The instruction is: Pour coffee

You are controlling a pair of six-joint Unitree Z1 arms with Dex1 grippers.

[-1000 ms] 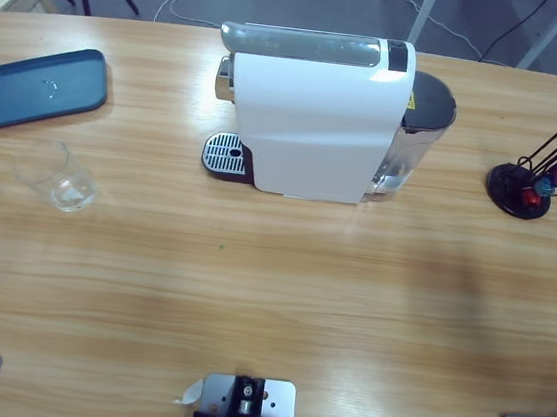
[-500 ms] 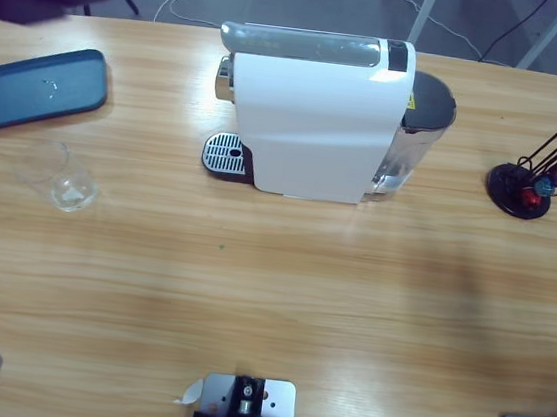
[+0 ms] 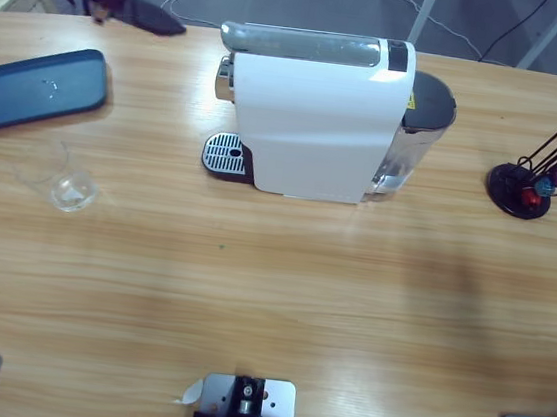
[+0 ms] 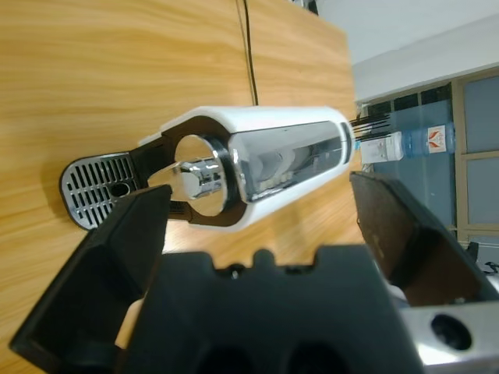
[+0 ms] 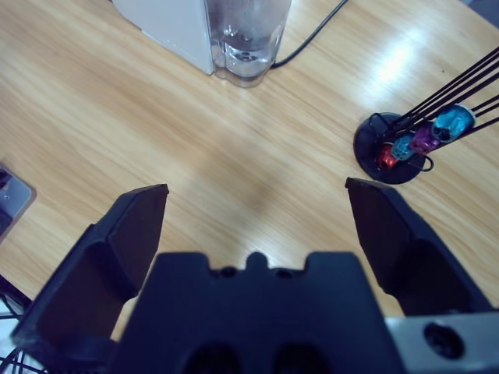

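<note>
1. The big white coffee machine [image 3: 314, 117] stands at 12 o'clock on the table.
2. The small clear glass cup [image 3: 60, 181] sits at 9 o'clock, well apart from the machine.
3. The left gripper [image 4: 257, 210] and right gripper [image 5: 253, 210] are spread wide, holding nothing.
4. The glass cup looks slippery, so a bad grab could tip it.

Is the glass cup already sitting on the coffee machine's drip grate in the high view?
No. The glass cup stands on bare table well left of the drip grate, which holds nothing.
</note>
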